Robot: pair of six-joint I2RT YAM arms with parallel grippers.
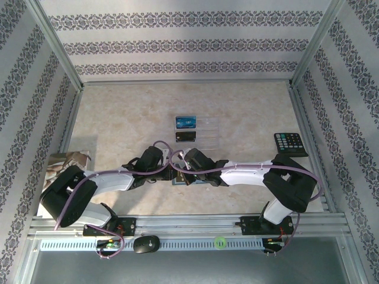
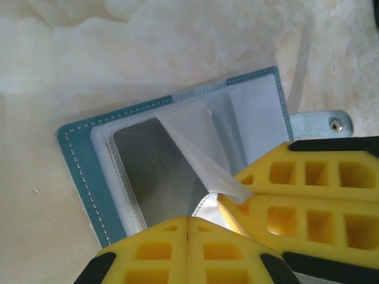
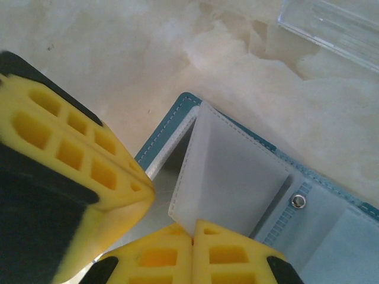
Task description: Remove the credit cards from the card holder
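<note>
The teal card holder (image 2: 83, 165) lies open on the table under both wrists, partly seen between them from above (image 1: 178, 181). A silver card (image 2: 148, 171) sits in its left clear pocket. My left gripper (image 2: 188, 220) is shut, its tips resting on the card's near edge with nothing seen between them. My right gripper (image 3: 192, 236) is shut on a clear sleeve page (image 3: 231, 177) of the holder (image 3: 166, 127), lifting it up off the silver card. Its yellow fingers (image 2: 308, 207) reach in from the right. A blue card (image 1: 186, 122) and a black card (image 1: 186, 137) lie further back.
A clear plastic tray (image 1: 207, 129) lies under the two loose cards, and its corner shows in the right wrist view (image 3: 331, 23). A black calculator (image 1: 290, 143) sits at the right edge. The holder's snap tab (image 2: 331, 124) sticks out to the right.
</note>
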